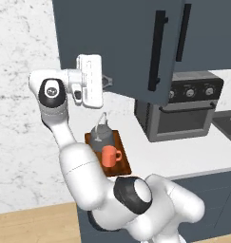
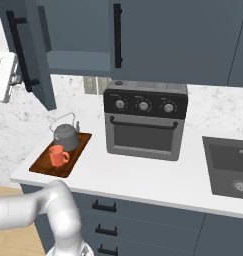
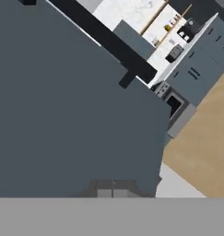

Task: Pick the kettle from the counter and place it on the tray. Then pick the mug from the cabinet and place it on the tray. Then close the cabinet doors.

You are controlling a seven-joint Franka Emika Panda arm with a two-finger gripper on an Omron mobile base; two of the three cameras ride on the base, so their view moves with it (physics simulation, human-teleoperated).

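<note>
The grey kettle [image 1: 101, 135] [image 2: 66, 136] and the orange mug [image 1: 110, 155] [image 2: 57, 155] both stand on the wooden tray [image 1: 124, 166] [image 2: 43, 166] at the left end of the white counter [image 1: 183, 154] [image 2: 143, 175]. Above them the cabinet [image 2: 78, 55] has its left door [image 1: 117, 42] [image 2: 40, 65] swung out, and the right door [image 2: 158, 35] is closed. My gripper [image 1: 108, 82] [image 2: 17, 78] [image 3: 112, 188] is shut with nothing in it, its tips against the open door's outer face [image 3: 62, 115], left of the black bar handle [image 1: 157, 50] [image 3: 104, 39].
A black toaster oven [image 1: 183, 107] [image 2: 145, 120] sits on the counter right of the tray, under the cabinet. A dark sink [image 2: 228, 167] lies at the far right. Marble wall [image 1: 22, 57] stands behind and to the left of the arm.
</note>
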